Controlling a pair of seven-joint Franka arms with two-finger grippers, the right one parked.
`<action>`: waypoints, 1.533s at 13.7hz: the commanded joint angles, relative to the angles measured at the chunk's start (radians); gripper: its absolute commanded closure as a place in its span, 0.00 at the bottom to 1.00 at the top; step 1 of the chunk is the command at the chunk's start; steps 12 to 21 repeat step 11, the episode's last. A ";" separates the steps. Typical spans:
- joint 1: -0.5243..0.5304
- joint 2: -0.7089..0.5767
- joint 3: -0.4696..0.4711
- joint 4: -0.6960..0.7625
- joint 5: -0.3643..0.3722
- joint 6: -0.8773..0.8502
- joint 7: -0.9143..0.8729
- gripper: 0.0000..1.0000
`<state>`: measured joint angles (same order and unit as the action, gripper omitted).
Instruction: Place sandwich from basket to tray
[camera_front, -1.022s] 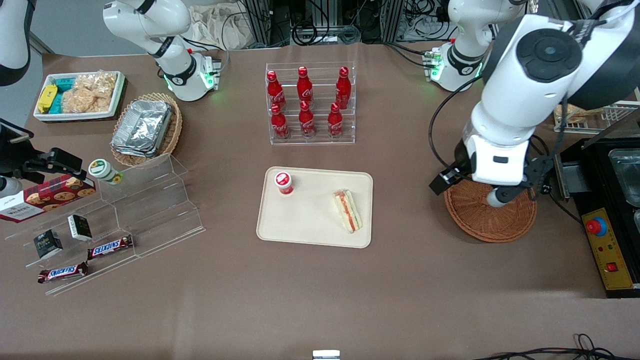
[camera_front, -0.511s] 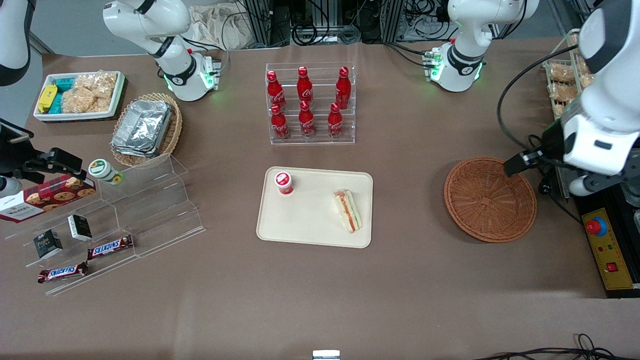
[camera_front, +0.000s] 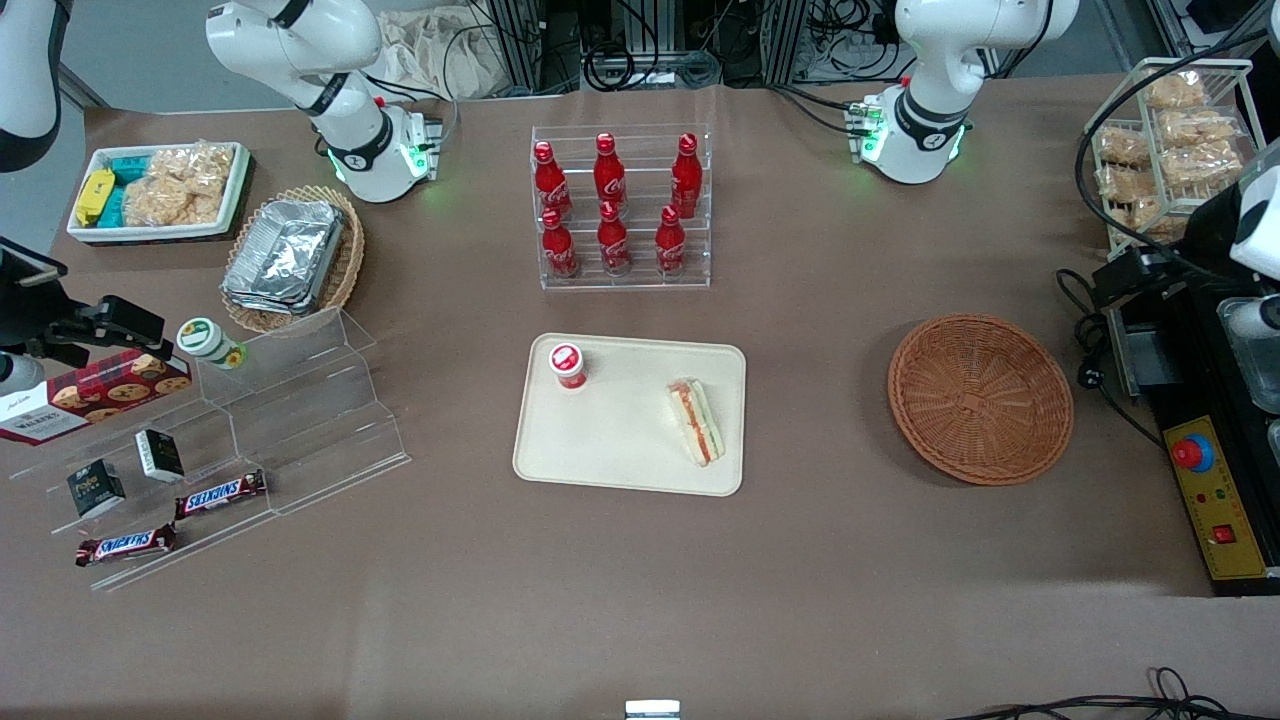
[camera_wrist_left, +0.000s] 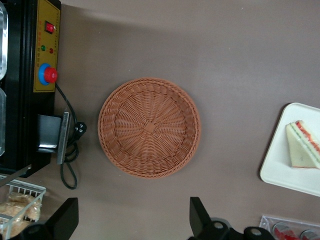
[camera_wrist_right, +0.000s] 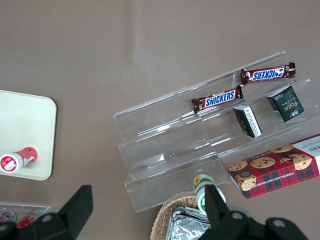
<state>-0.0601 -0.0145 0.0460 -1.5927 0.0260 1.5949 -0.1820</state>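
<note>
A brown covering spreads over the whole table (camera_front: 640, 600), flat and matte, with cables and frame rails along its farthest edge. The broad strip nearest the front camera is bare brown surface.

The sandwich (camera_front: 697, 421) lies on the cream tray (camera_front: 620, 460), close to the tray's edge at the working arm's end and just inside the low rim. A small red-capped bottle (camera_front: 567, 365) stands on the same tray, well apart from the sandwich. The reddish-brown wicker basket (camera_front: 980, 398) sits toward the working arm's end of the table with nothing in it – open brown table lies between it and the tray.

The left gripper (camera_wrist_left: 132, 226) hangs high over the working arm's end of the table, above a black appliance with a yellow control panel (camera_front: 1215, 500) and near a wire rack of baked goods (camera_front: 1165, 140). Its fingers (camera_wrist_left: 199, 219) are spread wide with nothing between them.

Farther from the camera than the tray stands a clear rack of red cola bottles (camera_front: 622, 210). A clear stepped stand (camera_front: 290, 400) with snack bars takes up the parked arm's end – well apart from the tray.
</note>
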 joint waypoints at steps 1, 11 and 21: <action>-0.015 -0.082 0.044 -0.081 -0.017 -0.004 0.071 0.00; -0.007 -0.091 0.048 -0.082 -0.014 -0.026 0.087 0.00; -0.007 -0.091 0.048 -0.082 -0.014 -0.026 0.087 0.00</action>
